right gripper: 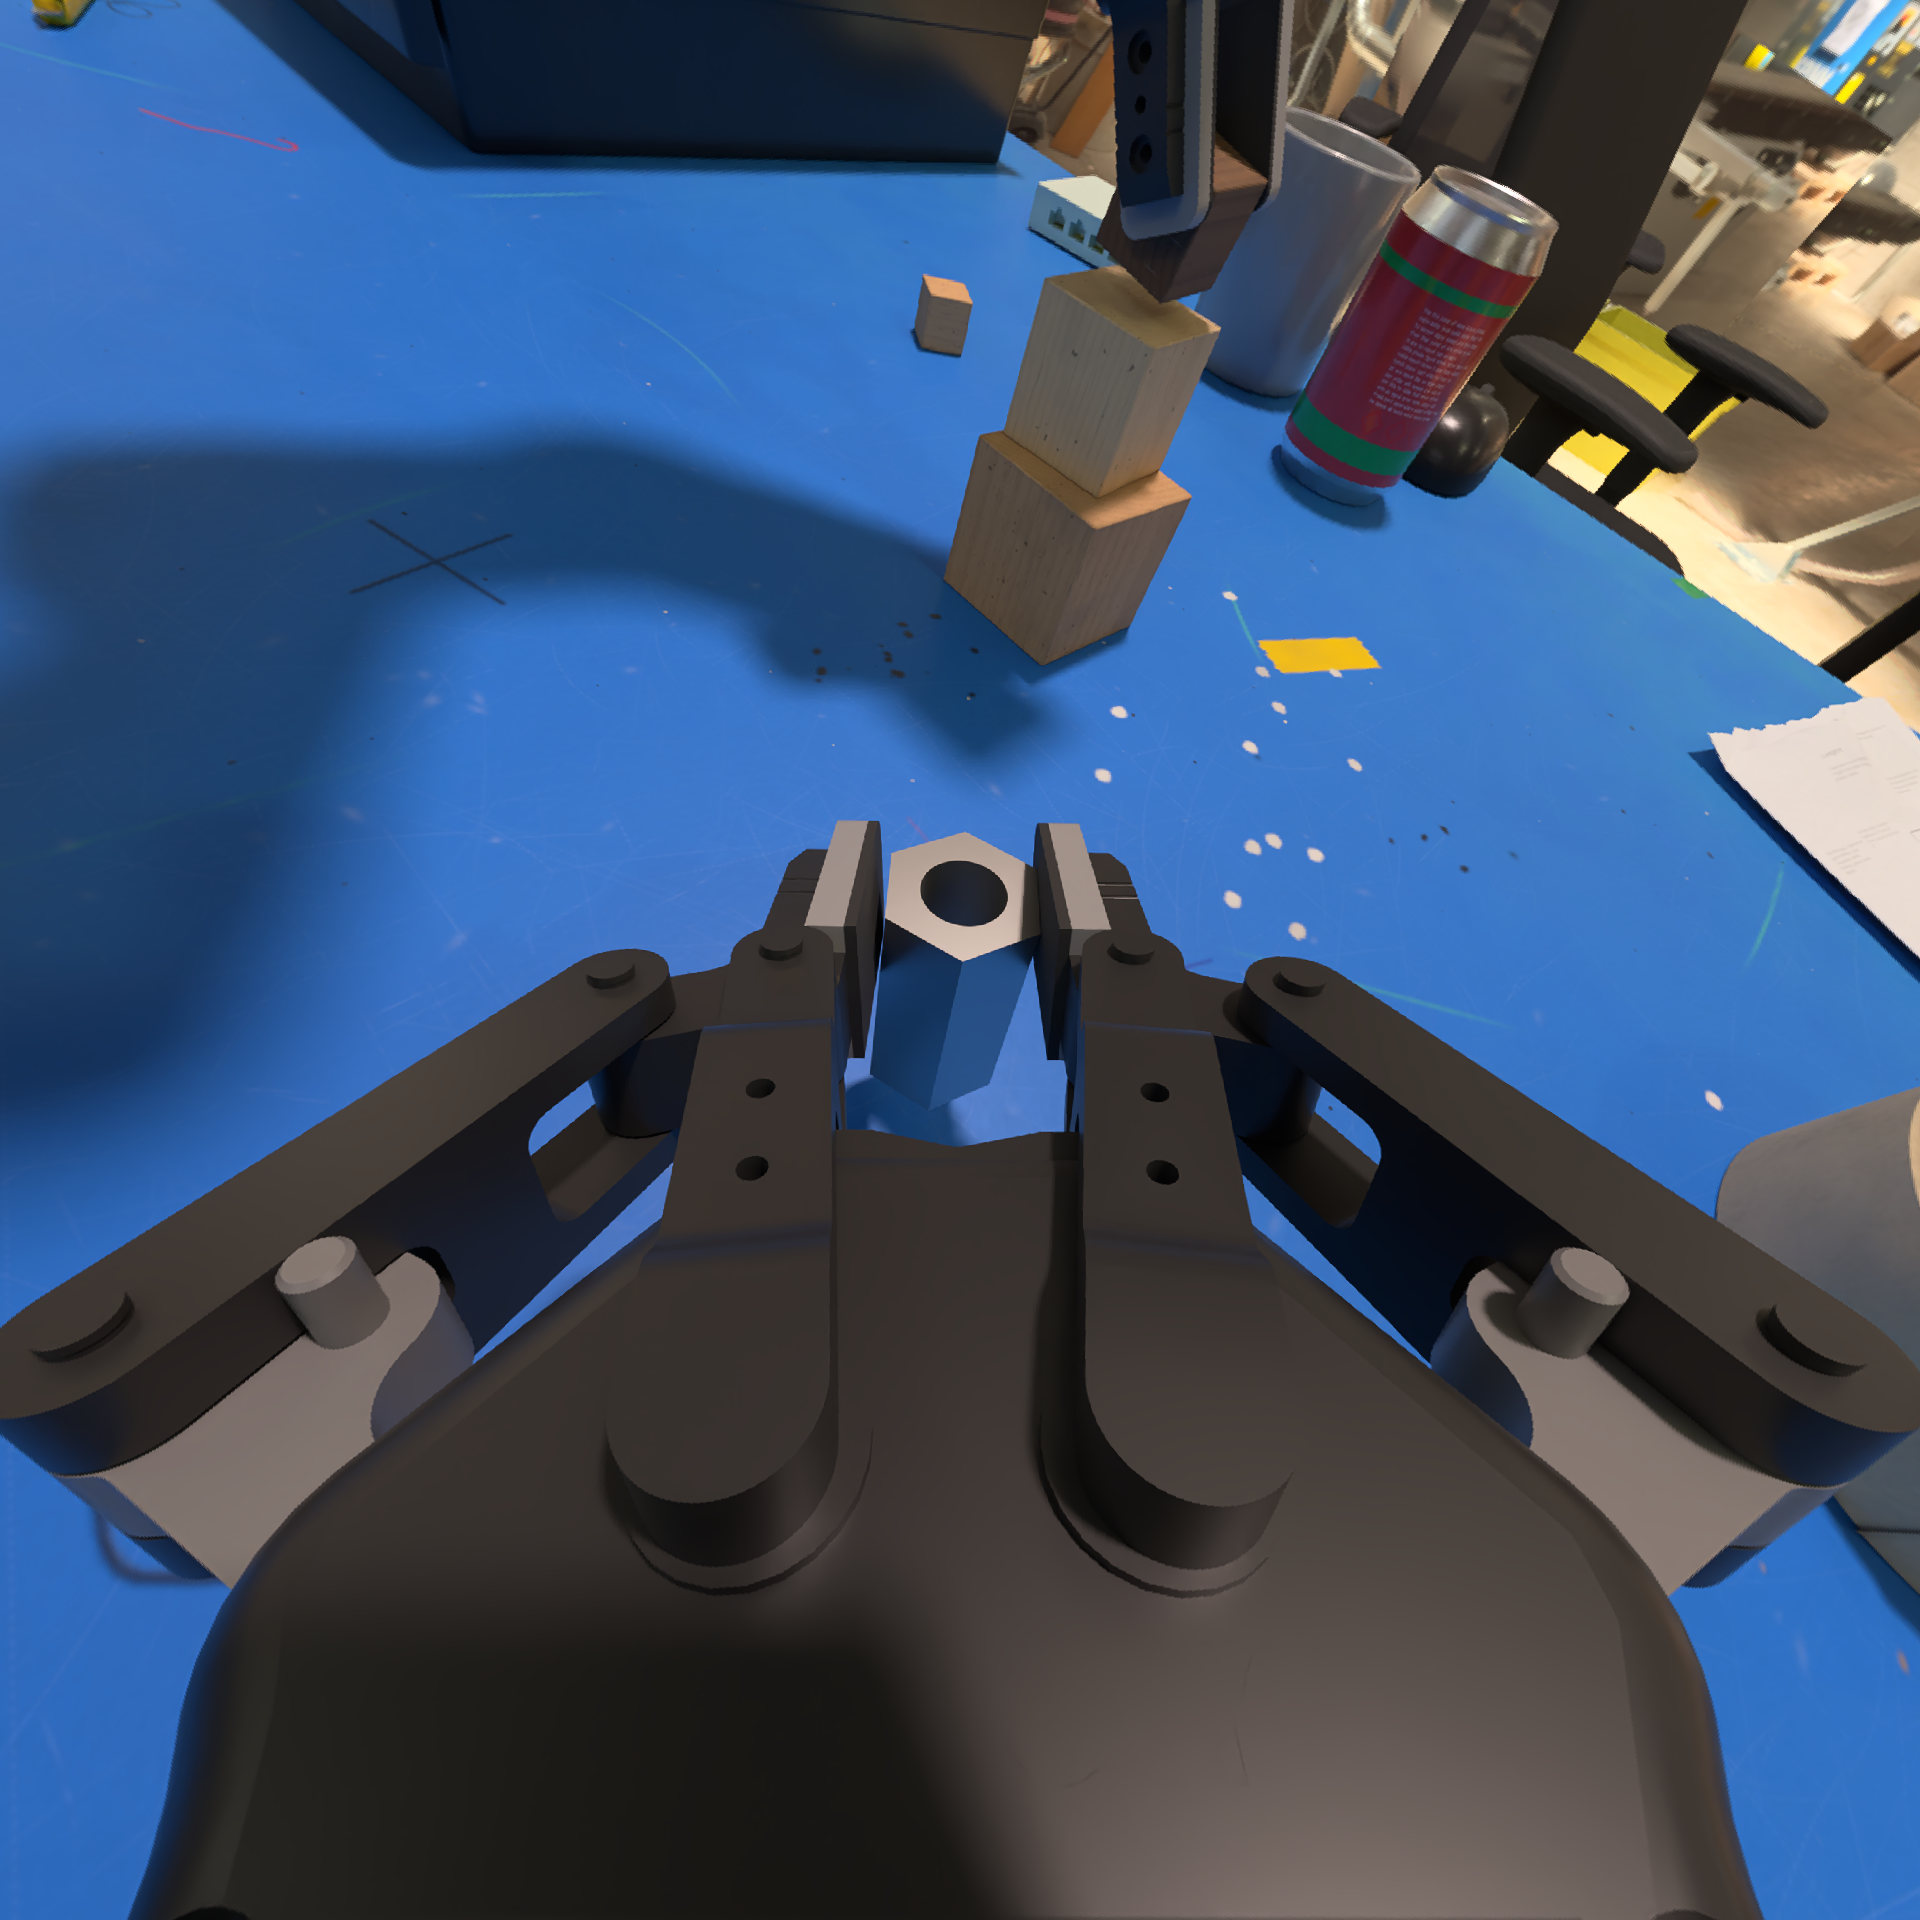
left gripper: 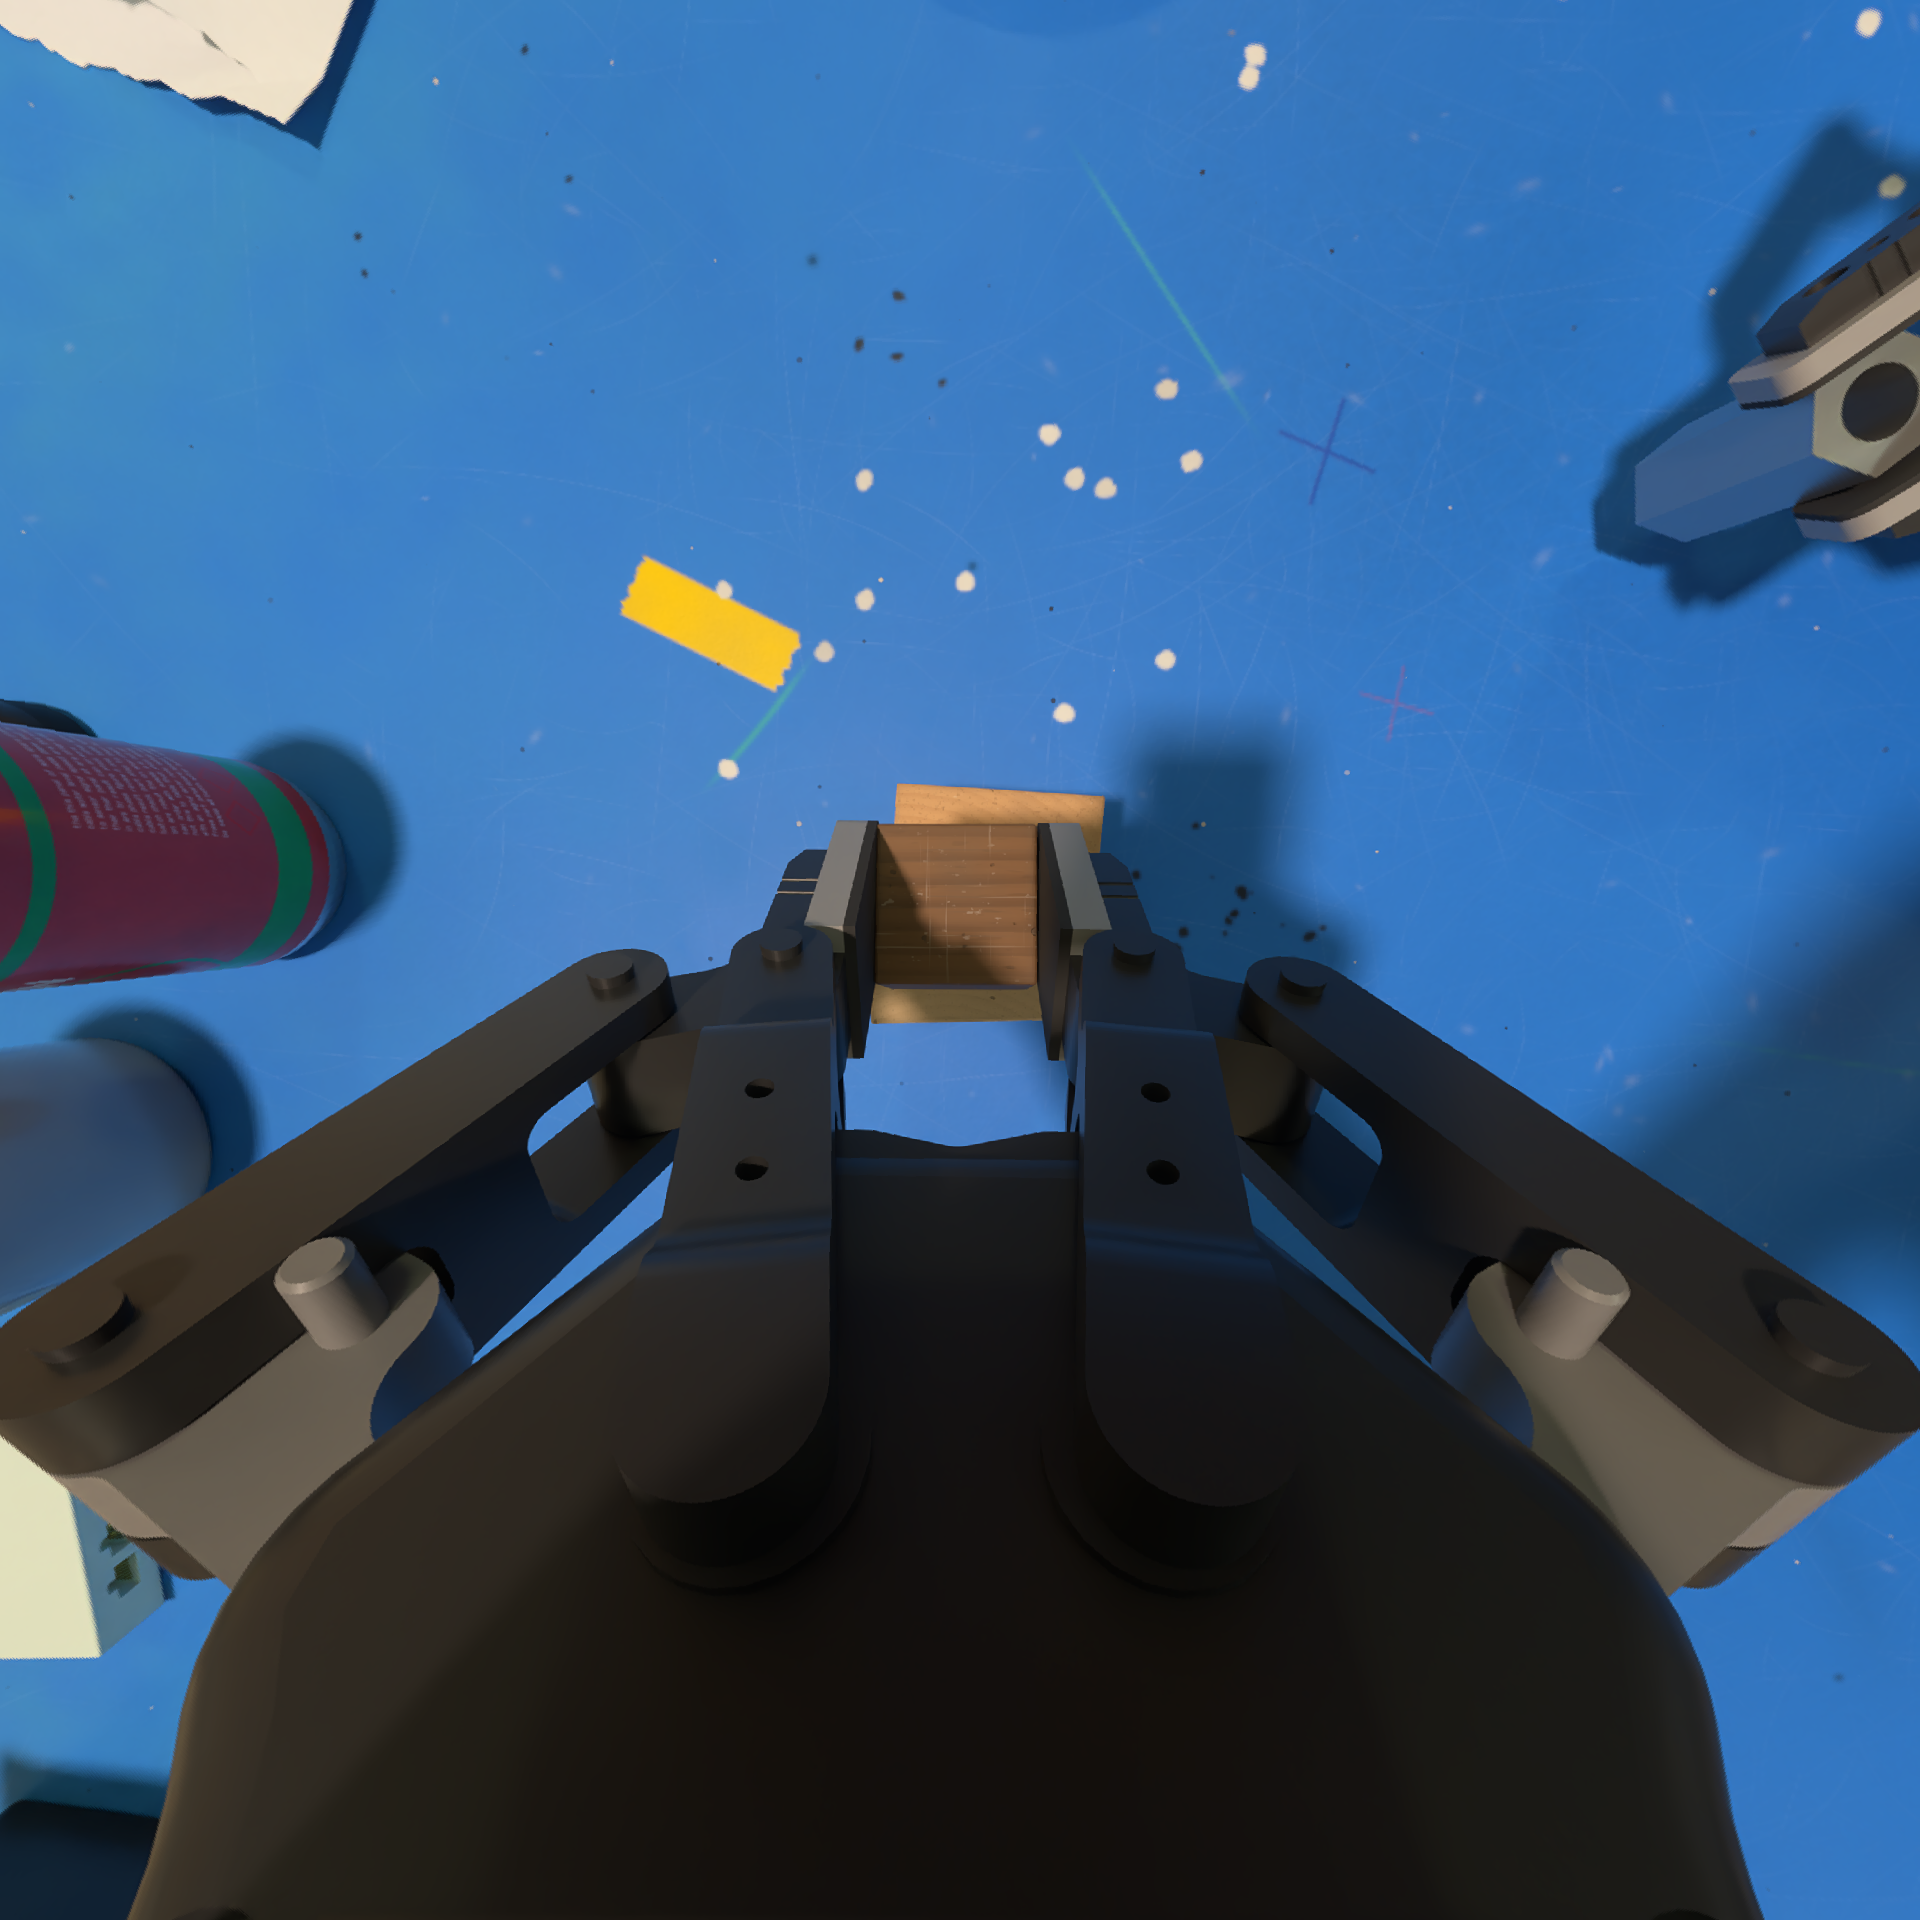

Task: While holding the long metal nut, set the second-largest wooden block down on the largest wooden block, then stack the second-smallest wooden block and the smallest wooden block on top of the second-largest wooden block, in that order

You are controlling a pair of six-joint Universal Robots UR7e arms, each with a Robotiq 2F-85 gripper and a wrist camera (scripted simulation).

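The left gripper (left gripper: 956,914) is pointing straight down, squeezing the second-smallest wooden block (left gripper: 956,904) between its fingers. The right gripper (right gripper: 961,904) is reaching out low over the blue table (right gripper: 416,831), squeezing the long metal nut (right gripper: 951,966), a grey six-sided tube with a round hole. Only the right wrist view is showing the whole stack: the second-largest wooden block (right gripper: 1107,390) is sitting on the largest wooden block (right gripper: 1060,551), with the held block just above. The smallest wooden block (right gripper: 943,314) is waiting alone nearby. A red can (right gripper: 1403,343) is standing beside them.
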